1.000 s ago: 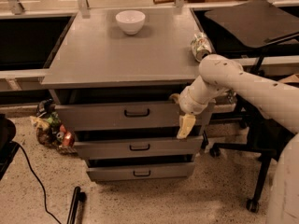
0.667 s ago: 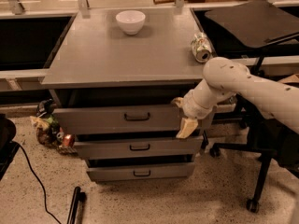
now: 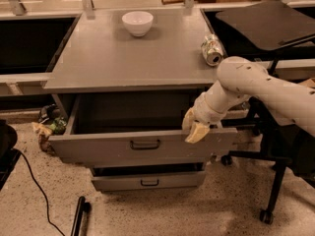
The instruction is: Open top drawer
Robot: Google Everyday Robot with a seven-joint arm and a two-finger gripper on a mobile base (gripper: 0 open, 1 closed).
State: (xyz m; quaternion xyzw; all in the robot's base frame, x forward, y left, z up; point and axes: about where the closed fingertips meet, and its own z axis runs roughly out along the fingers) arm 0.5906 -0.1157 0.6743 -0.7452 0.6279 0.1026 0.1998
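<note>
The top drawer (image 3: 98, 146) is pulled well out from under the grey cabinet top (image 3: 133, 63). Its flat grey front carries a black loop handle (image 3: 145, 144), and its deep dark inside shows. My gripper (image 3: 193, 127) sits at the upper right edge of the drawer front, with its pale fingertips over the rim. The white arm (image 3: 256, 90) reaches in from the right. A lower, narrower drawer (image 3: 147, 181) with a smaller handle shows beneath.
A white bowl (image 3: 137, 22) and a tipped can (image 3: 212, 50) rest on the cabinet top. A black chair with wheeled legs (image 3: 268, 176) stands at the right. Clutter (image 3: 47, 129) lies on the floor at the left, with a cable (image 3: 34, 186) and a black bar (image 3: 78, 215).
The top drawer has slid far out toward the camera. My gripper barely moved. The view has not moved.
</note>
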